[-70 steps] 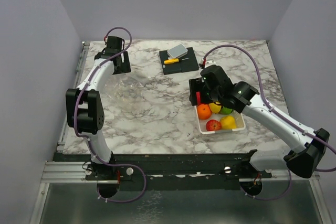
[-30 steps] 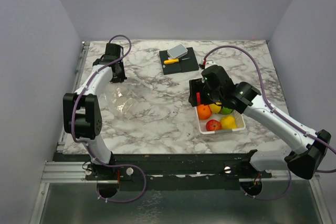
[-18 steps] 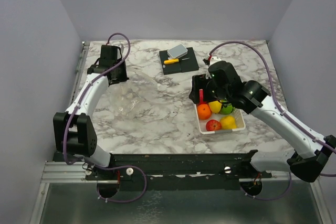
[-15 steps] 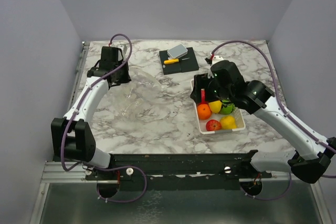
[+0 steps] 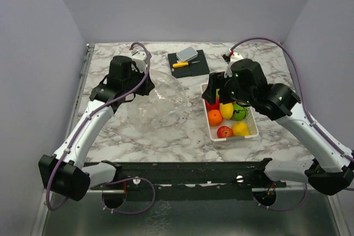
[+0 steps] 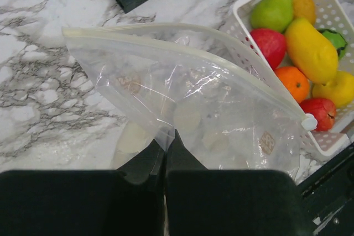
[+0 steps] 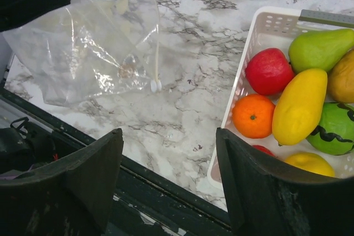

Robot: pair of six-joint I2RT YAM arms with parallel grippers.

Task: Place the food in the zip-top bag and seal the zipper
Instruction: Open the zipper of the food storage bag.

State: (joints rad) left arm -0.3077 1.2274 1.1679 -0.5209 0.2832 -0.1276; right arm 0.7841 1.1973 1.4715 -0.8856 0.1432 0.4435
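**A:** What's changed?

**B:** The left hand (image 6: 165, 142), clamped on the side film of the zip-top bag (image 6: 182, 98), has lifted it off the far-left tabletop (image 6: 44, 98) and swung it in beside the basket (image 7: 271, 12).

**A:** And the mouth?

**B:** The zipper (image 6: 182, 53) is parted and gapes toward the food (image 6: 310, 48), which is all in the basket just beyond. The right hand (image 7: 168, 153) hangs over it, fingers apart and empty. I'd say loading can start.

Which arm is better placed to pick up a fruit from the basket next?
Right. The right hand is open next to the fruit in the white basket; the left hand is shut on the zip-top bag.
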